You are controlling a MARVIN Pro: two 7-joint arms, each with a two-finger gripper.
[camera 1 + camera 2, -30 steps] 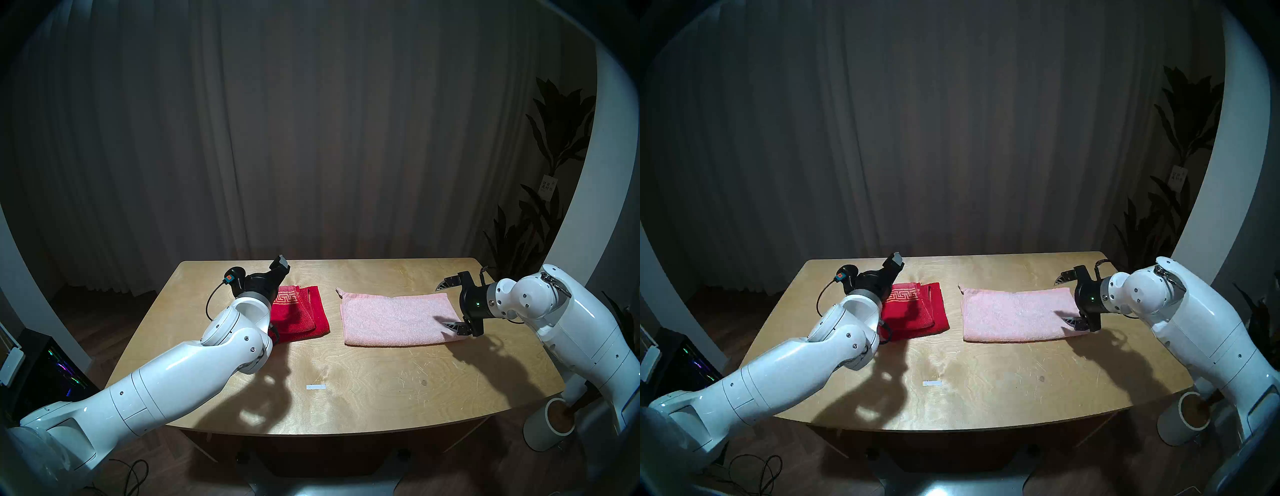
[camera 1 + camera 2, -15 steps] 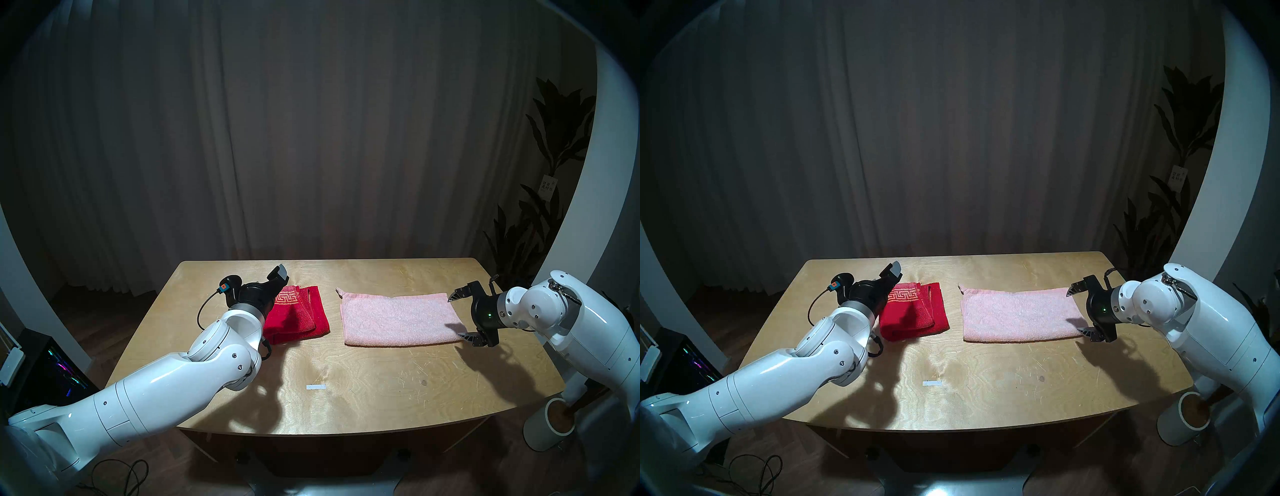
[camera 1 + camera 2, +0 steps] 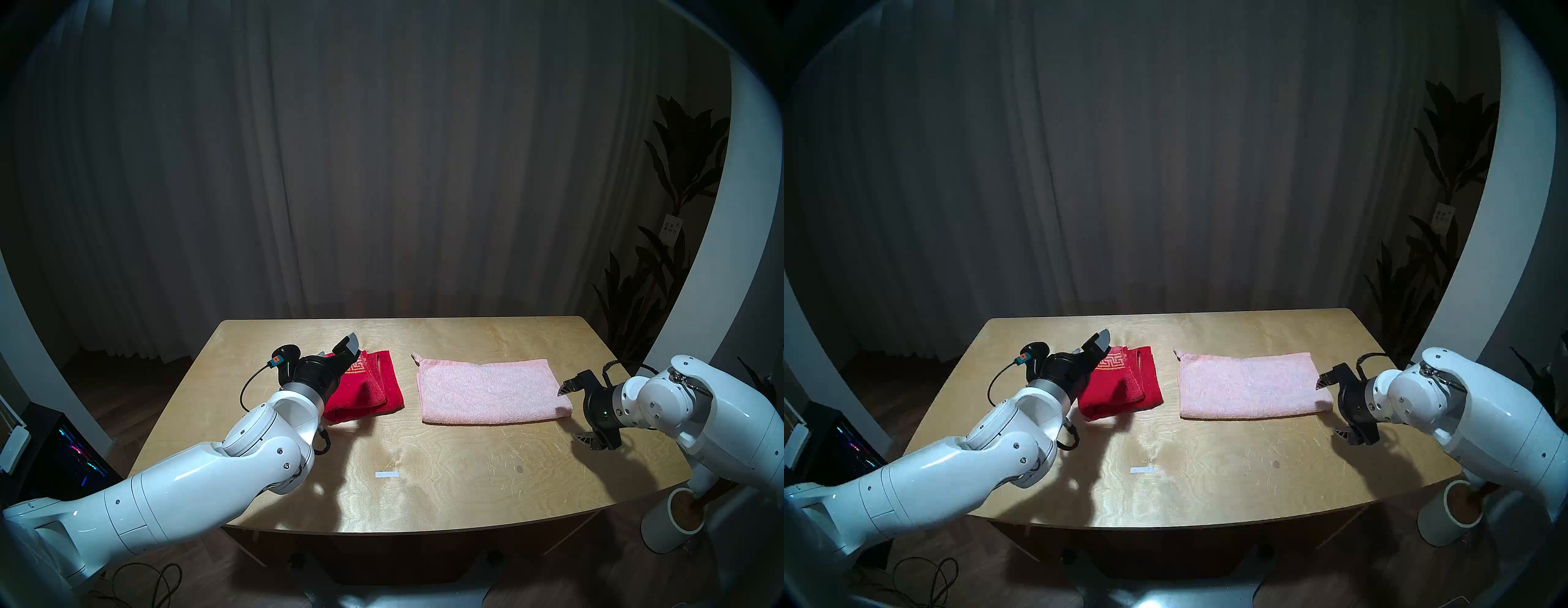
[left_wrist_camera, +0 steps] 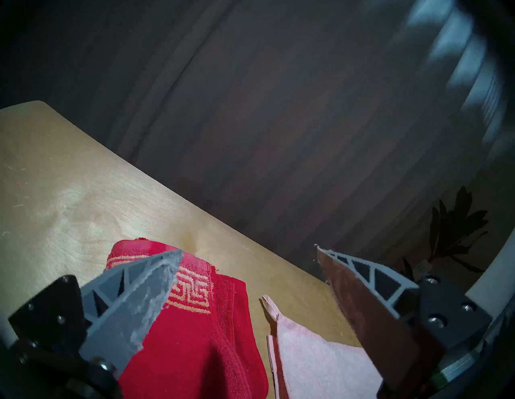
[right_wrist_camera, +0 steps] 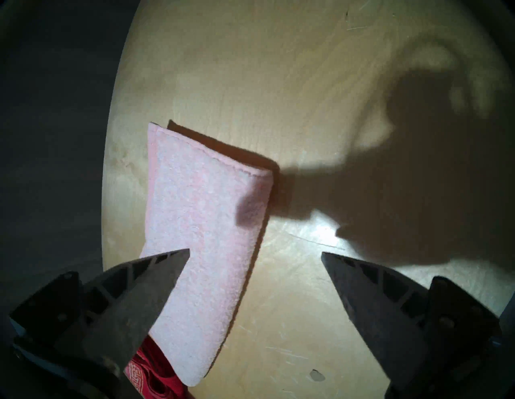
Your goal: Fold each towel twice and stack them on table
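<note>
Red terry towel (image 3: 365,388) with a gold key border lay folded small on the light plywood table (image 3: 449,475), close beside the long pale pink towel (image 3: 488,392), which looked folded only once. Both grippers were empty, fingers spread wide: left gripper (image 4: 248,281) over the red towel's far edge, right gripper (image 3: 578,414) just off the pink towel's right end. Risk ahead: pinching only the top layer could peel that fold open. Hidden: the red towel's left side behind the left wrist, and its layer count.
</note>
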